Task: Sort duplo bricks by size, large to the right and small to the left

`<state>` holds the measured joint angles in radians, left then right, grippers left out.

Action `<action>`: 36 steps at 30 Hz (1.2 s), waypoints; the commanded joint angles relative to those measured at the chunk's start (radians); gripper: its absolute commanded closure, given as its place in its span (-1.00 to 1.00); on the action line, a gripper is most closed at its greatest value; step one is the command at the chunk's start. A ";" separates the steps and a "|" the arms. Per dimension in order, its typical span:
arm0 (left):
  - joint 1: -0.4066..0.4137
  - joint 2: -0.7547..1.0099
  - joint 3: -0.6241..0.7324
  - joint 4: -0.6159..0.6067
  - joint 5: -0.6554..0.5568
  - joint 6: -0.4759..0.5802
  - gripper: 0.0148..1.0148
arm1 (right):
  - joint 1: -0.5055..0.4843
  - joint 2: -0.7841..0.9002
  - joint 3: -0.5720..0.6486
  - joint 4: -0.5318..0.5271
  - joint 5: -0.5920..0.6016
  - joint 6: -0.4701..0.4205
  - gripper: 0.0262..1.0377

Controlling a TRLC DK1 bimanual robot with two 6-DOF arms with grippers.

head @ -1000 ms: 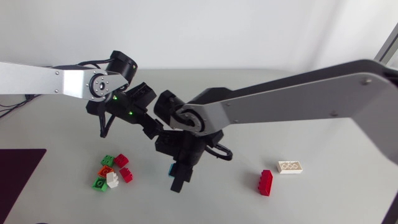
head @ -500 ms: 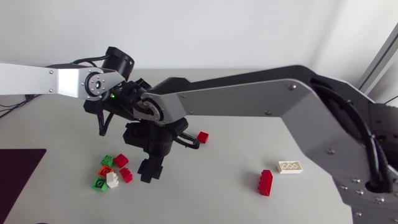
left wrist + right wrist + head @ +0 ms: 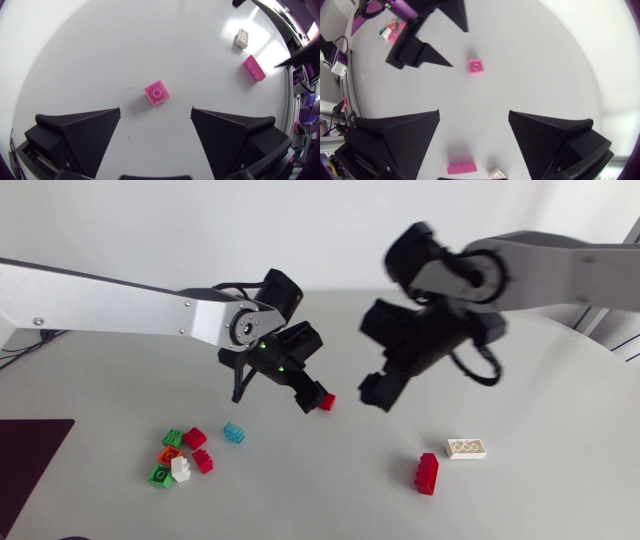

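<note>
Near the middle of the table [image 3: 540,370], alone and lying flat: a small red brick [image 3: 325,400], square from above. Just ahead of the left gripper [image 3: 155,109], in line with the gap but beyond the fingertips, touched by neither. Fingers [image 3: 85,132] spread wide, nothing held. In the head view, left arm in from the left edge, gripper tip right beside the brick.

On the brick's other side, apart from it and raised over the table: the right gripper [image 3: 378,388] — also spread wide, nothing between its fingers, looking down on the same brick and on the left gripper's fingers.

Off to the left, a light blue small brick [image 3: 234,433] lying by itself, and just beyond it a loose cluster of small bricks [image 3: 181,457]: green, red, orange, white, some touching. Further left, at the table's edge, a dark mat [image 3: 30,450].

Off to the right, well apart from all that: a large red brick [image 3: 428,473] and a large white brick [image 3: 467,448], near each other, not touching.
</note>
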<state>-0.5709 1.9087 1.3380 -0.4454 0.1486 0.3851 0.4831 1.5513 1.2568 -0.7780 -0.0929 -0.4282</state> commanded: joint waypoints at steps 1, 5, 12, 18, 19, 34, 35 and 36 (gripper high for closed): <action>-0.014 0.059 0.073 -0.022 -0.009 -0.046 -0.94 | -0.098 -0.074 -0.109 -0.009 -0.004 -0.021 -0.93; -0.038 0.099 0.099 -0.050 -0.009 -0.055 -0.94 | -0.228 -0.148 -0.195 -0.007 -0.039 -0.047 -0.93; -0.053 0.224 0.213 -0.104 -0.015 -0.084 -0.94 | -0.327 -0.232 -0.275 -0.009 -0.096 -0.069 -0.93; -0.032 0.302 0.303 -0.125 -0.015 -0.100 -0.94 | -0.337 -0.300 -0.303 -0.018 -0.111 -0.073 -0.93; -0.029 0.316 0.317 -0.131 -0.015 -0.103 -0.94 | -0.337 -0.307 -0.304 -0.020 -0.113 -0.070 -0.93; 0.016 0.443 0.575 -0.411 -0.035 -0.175 -0.84 | -0.351 -0.356 -0.332 -0.030 -0.125 -0.064 -0.93; 0.014 0.447 0.584 -0.429 -0.035 -0.175 -0.82 | -0.351 -0.361 -0.335 -0.033 -0.125 -0.064 -0.93; 0.009 0.447 0.584 -0.437 -0.035 -0.170 -0.82 | -0.351 -0.366 -0.336 -0.035 -0.125 -0.064 -0.93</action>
<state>-0.5636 2.3219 1.8835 -0.8513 0.1154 0.2409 0.1371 1.2003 0.9447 -0.7883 -0.2104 -0.4839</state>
